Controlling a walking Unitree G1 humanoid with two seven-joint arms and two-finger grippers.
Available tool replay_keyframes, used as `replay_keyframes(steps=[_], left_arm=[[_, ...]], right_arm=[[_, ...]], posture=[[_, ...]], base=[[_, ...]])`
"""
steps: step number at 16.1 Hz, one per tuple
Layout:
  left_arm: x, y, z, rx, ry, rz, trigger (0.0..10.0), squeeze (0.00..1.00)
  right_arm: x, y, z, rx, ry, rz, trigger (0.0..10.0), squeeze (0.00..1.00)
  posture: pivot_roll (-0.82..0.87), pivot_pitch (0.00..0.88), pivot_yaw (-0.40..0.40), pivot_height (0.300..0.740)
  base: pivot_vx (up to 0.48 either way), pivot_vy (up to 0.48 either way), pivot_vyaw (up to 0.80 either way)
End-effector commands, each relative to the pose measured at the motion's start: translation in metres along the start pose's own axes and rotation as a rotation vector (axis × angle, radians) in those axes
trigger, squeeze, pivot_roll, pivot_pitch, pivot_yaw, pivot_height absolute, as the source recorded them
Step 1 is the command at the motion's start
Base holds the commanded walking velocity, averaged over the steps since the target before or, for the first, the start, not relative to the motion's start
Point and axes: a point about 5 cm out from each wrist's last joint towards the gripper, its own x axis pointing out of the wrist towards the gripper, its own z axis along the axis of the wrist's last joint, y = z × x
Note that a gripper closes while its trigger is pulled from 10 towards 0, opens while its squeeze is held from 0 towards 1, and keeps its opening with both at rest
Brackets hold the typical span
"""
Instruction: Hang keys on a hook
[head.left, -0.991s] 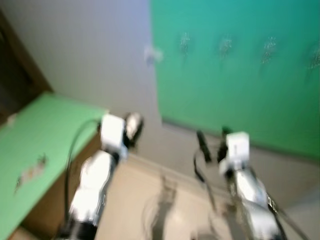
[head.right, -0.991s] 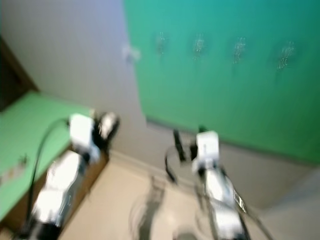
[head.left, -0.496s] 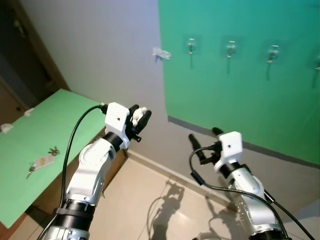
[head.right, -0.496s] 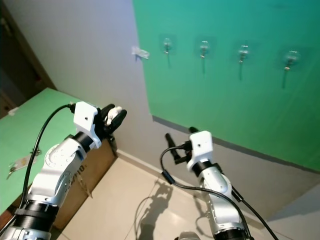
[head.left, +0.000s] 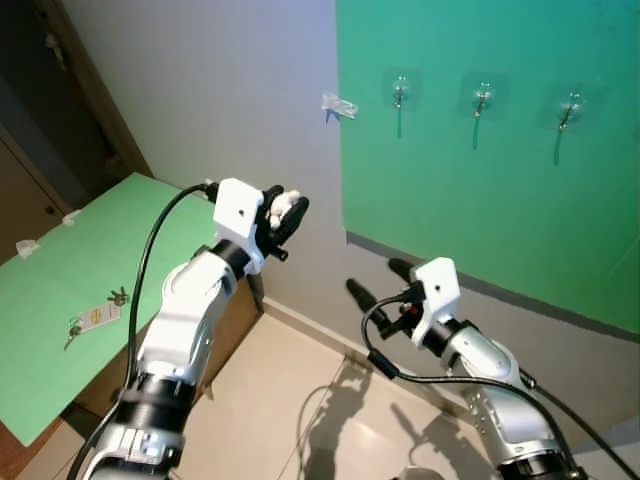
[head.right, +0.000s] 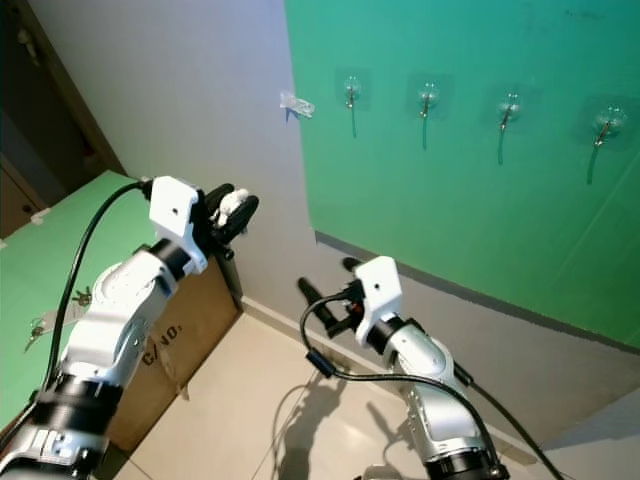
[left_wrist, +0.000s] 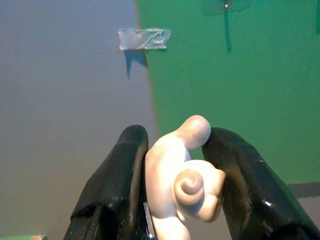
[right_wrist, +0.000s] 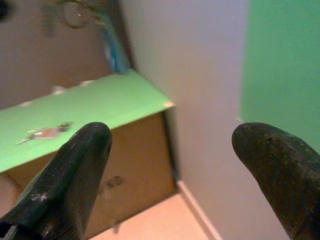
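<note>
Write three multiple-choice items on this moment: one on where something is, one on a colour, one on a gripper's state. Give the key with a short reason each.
1. Where does the bunch of keys with a tag lie?
A. on the green tabletop
B. on a wall hook
C. on the floor

2. What colour is the panel that carries the hooks?
A. white
B. green
C. brown

3. How is the left gripper?
A. open with nothing in it
B. shut on a pale snail-shaped charm
C. hooked on a peg

Key: 1 A, it lies flat on the green tabletop. 2 B, the hooks sit on a green panel. 3 B, the black fingers clamp the pale snail-shaped charm.
</note>
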Motion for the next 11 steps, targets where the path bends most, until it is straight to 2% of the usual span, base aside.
replay_keyframes(steps=[1, 7, 9, 11], left_arm=[[0.004, 0.003, 0.004, -0.008, -0.008, 0.001, 0.0, 0.0], [0.024, -0.012, 0.003, -0.072, -0.006, -0.051, 0.0, 0.0], [0.032, -0.018, 0.002, -0.125, -0.006, -0.055, 0.0, 0.0], [0.036, -0.026, 0.001, -0.154, -0.017, -0.068, 0.0, 0.0]], right_arm=[[0.005, 0.008, 0.012, 0.016, -0.031, 0.068, 10.0, 0.0], [0.02, 0.025, 0.028, 0.014, -0.041, 0.188, 10.0, 0.0], [0.031, 0.032, 0.031, 0.011, -0.041, 0.23, 10.0, 0.0], [0.034, 0.038, 0.03, 0.009, -0.02, 0.287, 10.0, 0.0]], posture=[[-0.27, 0.021, 0.124, 0.74], [-0.28, 0.023, 0.127, 0.74], [-0.28, 0.02, 0.131, 0.74], [-0.28, 0.019, 0.133, 0.74]], base=[[0.0, 0.0, 0.0], [0.0, 0.0, 0.0], [0.0, 0.0, 0.0], [0.0, 0.0, 0.0]])
